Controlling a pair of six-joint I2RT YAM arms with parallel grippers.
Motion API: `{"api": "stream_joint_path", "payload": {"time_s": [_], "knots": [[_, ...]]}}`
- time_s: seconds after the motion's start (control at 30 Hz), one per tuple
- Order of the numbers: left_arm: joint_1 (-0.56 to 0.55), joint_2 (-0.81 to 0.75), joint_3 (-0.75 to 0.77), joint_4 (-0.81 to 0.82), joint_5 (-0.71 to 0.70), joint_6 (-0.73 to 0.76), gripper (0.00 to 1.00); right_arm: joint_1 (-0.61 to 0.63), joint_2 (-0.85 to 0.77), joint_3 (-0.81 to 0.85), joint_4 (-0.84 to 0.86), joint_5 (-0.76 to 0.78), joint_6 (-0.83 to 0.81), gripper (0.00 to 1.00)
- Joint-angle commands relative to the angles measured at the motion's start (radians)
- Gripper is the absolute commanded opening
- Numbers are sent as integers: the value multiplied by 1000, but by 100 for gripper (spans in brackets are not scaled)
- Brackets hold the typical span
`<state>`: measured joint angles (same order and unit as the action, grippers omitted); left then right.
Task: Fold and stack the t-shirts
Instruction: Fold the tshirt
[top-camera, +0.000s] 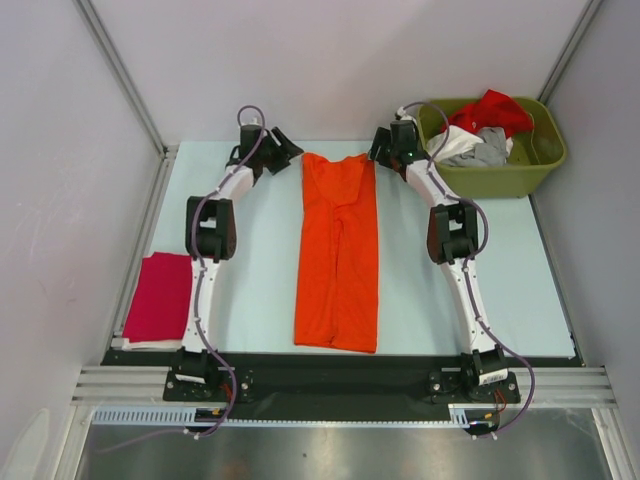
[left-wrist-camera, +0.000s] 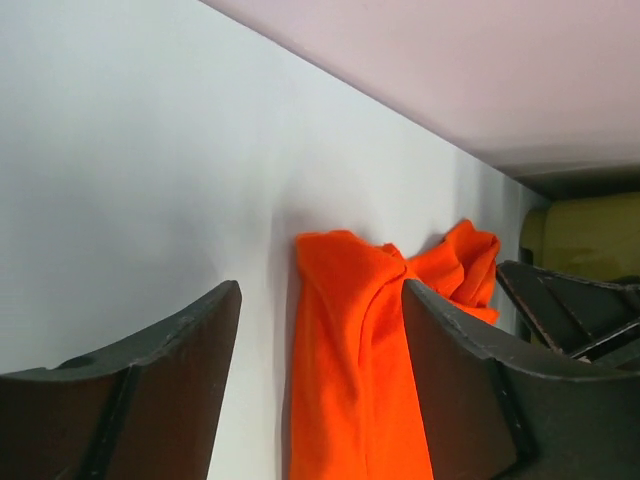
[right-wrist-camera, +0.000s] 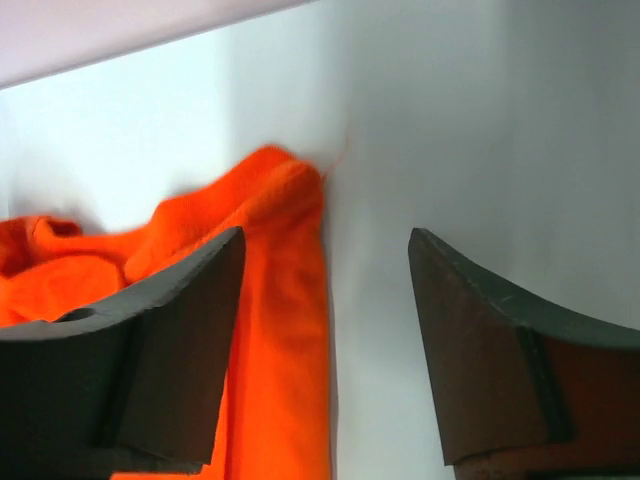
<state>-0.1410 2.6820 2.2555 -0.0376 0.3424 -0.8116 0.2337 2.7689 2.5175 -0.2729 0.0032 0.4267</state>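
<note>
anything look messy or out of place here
The orange t-shirt lies in a long strip mid-table, but its far end is bunched and wrinkled. Unfolded clothes sit heaped in the green bin, a red t-shirt poking above its rim.

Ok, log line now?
orange t-shirt: long strip, flat | left tool: open, far-left corner | right tool: open, far-right corner | magenta t-shirt: folded, left side

1 olive-green rectangular plastic bin (top-camera: 520, 178), at the far right corner of 1 pale blue flat tabletop (top-camera: 260, 280). 1 black base strip (top-camera: 340, 372) along the near edge. Plain white enclosure walls (top-camera: 330, 60) around.
</note>
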Motion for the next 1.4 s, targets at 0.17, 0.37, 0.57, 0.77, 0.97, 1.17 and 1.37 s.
{"api": "stream_joint_path", "payload": {"time_s": [0.17,0.37,0.57,0.77,0.97,1.17,1.37], "knots": [[18,-440,-205,-262,-45,236,70,16,-311,44,-286,49,-9,82],[-31,-872,-779,-260,20,265,70,78,-573,-265,-486,-43,21,100],[-156,-1273,-1311,-288,26,227,72,215,-989,-797,-471,-115,3,100],[-359,-1574,-1625,-392,-32,62,70,311,-1370,-1385,-381,-340,73,99],[-462,-1674,-1737,-456,-80,-35,69,338,-1643,-1818,-261,-521,233,87],[-541,-1567,-1726,-473,-134,-58,57,403,-1715,-1981,-160,-529,354,67],[-586,-1481,-1717,-507,-155,-52,56,469,-1609,-1975,-160,-479,385,60]]}}
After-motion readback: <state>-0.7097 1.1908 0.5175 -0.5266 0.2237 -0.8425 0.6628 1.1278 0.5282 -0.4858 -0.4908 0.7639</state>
